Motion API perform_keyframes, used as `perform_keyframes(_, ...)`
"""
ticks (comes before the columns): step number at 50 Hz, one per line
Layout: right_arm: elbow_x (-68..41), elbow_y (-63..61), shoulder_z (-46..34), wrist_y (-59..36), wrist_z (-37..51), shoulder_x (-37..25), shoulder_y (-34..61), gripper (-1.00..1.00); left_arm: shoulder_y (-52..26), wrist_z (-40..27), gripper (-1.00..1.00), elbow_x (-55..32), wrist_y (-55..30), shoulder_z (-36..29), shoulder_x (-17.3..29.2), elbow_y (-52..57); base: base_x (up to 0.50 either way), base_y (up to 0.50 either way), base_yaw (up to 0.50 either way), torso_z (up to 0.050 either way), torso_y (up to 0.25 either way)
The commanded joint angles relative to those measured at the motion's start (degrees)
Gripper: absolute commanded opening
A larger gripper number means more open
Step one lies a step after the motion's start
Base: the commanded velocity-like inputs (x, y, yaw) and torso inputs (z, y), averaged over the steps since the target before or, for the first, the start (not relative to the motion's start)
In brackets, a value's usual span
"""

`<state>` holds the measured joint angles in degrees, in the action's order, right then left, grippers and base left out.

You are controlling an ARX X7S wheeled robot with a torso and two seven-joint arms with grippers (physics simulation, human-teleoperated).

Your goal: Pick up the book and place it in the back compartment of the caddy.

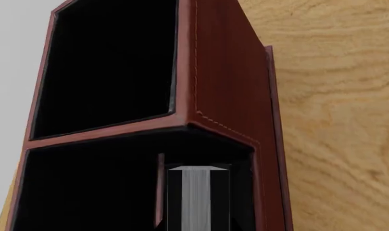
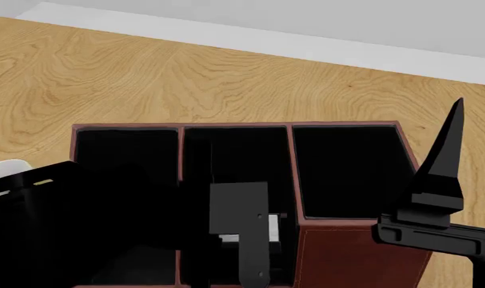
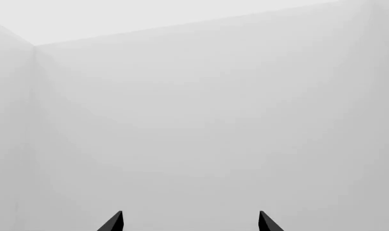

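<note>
Red-brown leather-look walls of the caddy (image 2: 350,252) are filling the lower half of the head view, on a wooden table (image 2: 146,78) with pale grain. Its black interior is divided by thin reddish dividers. The left gripper (image 2: 244,240) is reaching down over the middle column, at about 6 o'clock in the head view, and a small white patch is showing beside its black fingers there. In the left wrist view the book (image 1: 197,199) is standing on its edge inside a narrow slot of the caddy, with the white lined page edge facing the camera between two black covers. I cannot tell if the left jaws are pinching the book or are free of it, because the fingers are not showing in that view. The right gripper (image 3: 190,222) is pointing up at about 4 o'clock in the head view, with its jaws spread apart and holding nothing, facing a plain grey wall (image 3: 194,106).
</note>
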<state>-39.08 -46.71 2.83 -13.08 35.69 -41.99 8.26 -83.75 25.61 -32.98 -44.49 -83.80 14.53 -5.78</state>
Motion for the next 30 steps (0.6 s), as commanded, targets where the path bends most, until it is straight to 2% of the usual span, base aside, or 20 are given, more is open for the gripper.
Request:
perform_keyframes(1, 0.94, -0.57, 0.48, -1.04, -0.3, 1.17, 0.1, 1.0, -0.14, 1.5, -1.0, 0.58, 1.57, 1.98, -1.7, -3.83, 0.0, 0.0, 0.0, 0.0, 0.0)
perform_keyframes(30, 1.42, 0.86, 0.56, -0.29, -0.55, 1.3, -0.51, 1.0, 3.18, 3.29, -1.0, 3.13, 8.1, 0.58, -5.06, -13.47, 0.0, 0.0, 0.0, 0.0, 0.001)
